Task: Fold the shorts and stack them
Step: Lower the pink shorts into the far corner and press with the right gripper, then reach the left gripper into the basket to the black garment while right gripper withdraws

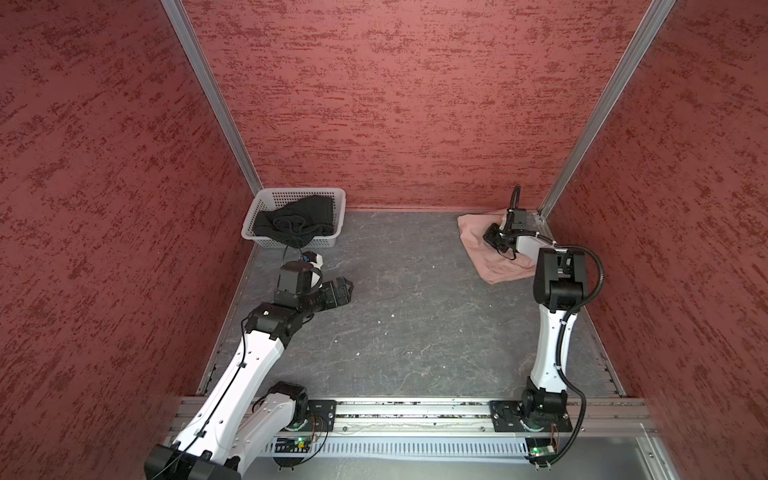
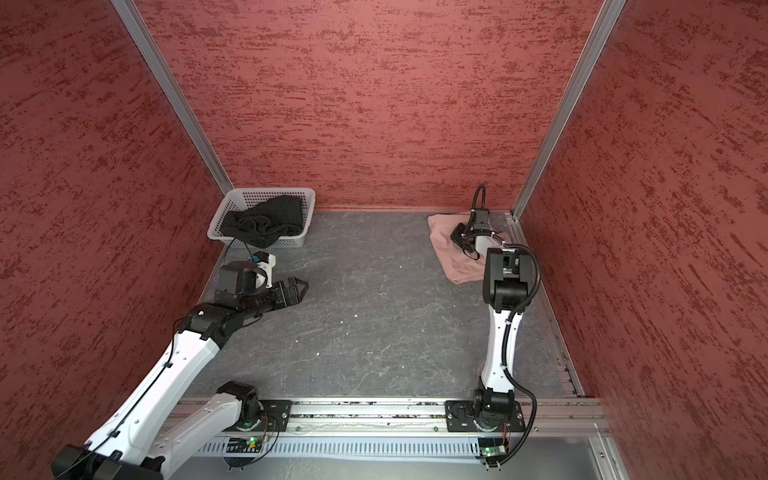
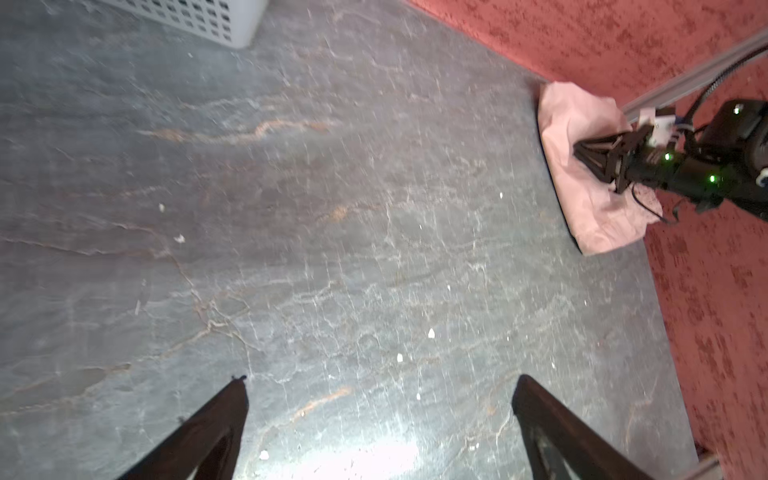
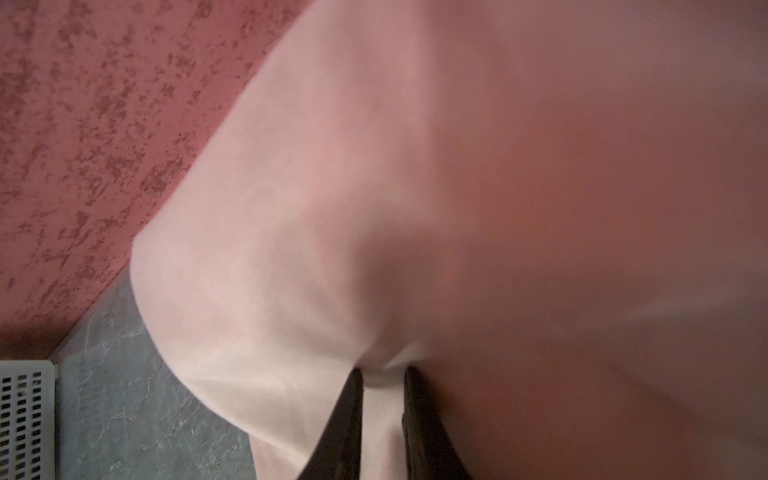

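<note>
While the right fingers (image 4: 351, 399) stand narrow, pinching a fold of the pink shorts (image 4: 291, 249) between them, we see that pair lying on the bench (image 1: 415, 316) in its far right corner. Our left fingers (image 3: 232, 407) gape wide over bare bench, holding nothing, apart from the black shorts (image 1: 297, 224), which lie crumpled in the white basket (image 1: 303, 191) at the far left.

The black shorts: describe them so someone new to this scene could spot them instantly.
Look to the far left corner of the grey table, where a white basket sits. The black shorts lie crumpled inside it, unlike the pink shorts lying on the table opposite.
</note>
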### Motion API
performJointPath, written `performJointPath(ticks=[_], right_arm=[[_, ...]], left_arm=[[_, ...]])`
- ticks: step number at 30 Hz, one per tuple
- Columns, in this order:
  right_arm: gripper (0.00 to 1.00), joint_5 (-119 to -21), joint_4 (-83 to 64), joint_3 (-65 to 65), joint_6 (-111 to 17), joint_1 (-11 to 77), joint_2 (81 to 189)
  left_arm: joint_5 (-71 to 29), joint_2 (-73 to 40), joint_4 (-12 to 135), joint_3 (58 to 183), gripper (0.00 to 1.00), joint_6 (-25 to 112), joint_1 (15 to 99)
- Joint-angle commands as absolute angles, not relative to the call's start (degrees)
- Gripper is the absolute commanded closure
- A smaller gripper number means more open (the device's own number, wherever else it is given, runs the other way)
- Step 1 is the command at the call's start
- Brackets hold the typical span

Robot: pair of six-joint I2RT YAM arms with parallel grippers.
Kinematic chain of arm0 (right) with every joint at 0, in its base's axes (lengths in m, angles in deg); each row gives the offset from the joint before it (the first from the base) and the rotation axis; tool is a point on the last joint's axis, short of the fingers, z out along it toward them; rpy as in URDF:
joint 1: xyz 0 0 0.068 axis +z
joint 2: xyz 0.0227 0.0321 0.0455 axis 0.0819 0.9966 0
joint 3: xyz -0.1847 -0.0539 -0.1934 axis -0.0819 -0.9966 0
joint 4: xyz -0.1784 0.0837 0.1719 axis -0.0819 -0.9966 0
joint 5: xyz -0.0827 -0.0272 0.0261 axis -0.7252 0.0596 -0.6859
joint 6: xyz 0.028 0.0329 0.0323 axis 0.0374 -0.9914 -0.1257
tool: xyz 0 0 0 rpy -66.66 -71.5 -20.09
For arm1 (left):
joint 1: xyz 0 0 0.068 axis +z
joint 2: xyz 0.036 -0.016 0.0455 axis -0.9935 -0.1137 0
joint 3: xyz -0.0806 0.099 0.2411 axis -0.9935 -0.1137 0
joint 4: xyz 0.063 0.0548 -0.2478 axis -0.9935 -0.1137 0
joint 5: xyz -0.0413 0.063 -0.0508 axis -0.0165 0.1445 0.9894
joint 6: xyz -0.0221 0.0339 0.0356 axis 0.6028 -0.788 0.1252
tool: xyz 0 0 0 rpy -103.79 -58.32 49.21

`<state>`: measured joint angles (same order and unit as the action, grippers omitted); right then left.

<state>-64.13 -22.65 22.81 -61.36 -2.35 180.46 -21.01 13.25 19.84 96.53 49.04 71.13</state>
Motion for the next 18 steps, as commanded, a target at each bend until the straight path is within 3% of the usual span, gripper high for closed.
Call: performJointPath(ticks=[1,10,13,18], right_arm=[[0.79,-65.4,-27.9,28.7,-60.8,-4.5,183.5],[0.73,-68.6,-34.3,34.1,-53.7,-5.6,183.6],[0.65,-64.7,-32.2,33.4,-51.6,-5.7,181.5],[0.55,-54.1,-20.7,23.6,-51.7,-3.8,169.9]], left_arm=[[-23.6,10.4,18.0,101.8,0.01,48.4,73.0],[-29.9,-2.0,11.6,118.9,0.01,42.2,78.2],[-28.5,-6.9,11.3,126.1,0.01,40.7,80.0],[-35.1,-17.9,10.0,136.3,0.01,36.2,81.8]])
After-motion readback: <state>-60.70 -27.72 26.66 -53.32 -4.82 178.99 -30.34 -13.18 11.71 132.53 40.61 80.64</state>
